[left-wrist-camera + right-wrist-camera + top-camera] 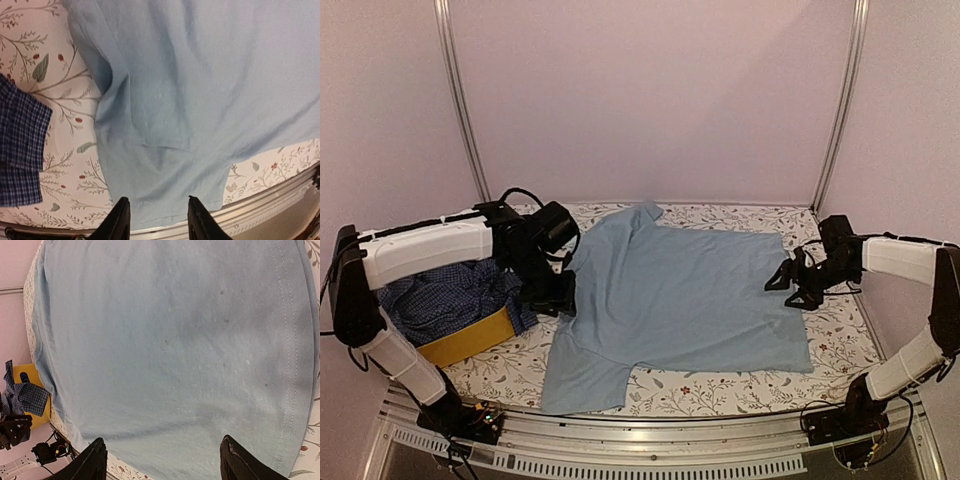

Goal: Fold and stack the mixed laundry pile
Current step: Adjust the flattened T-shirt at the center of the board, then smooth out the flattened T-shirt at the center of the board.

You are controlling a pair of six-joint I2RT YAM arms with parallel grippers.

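Observation:
A light blue T-shirt point(680, 295) lies spread flat across the floral table cover point(740, 385), one sleeve toward the front left and one toward the back. My left gripper point(556, 298) hovers at its left edge, beside the near sleeve point(165, 170). In the left wrist view that gripper point(158, 200) is open, with nothing between the fingers. My right gripper point(784, 284) hangs over the shirt's right hem and stands wide open point(163, 440) above the cloth point(170, 340), empty. A navy-and-white checked shirt point(445, 300) sits bunched in the basket; its edge shows point(17, 145).
The yellow fabric basket point(470, 340) stands at the left, right beside the left arm. Metal frame posts point(460, 100) point(840, 100) rise at the back corners before pale walls. The table's aluminium front rail point(650, 440) runs below the shirt's near sleeve.

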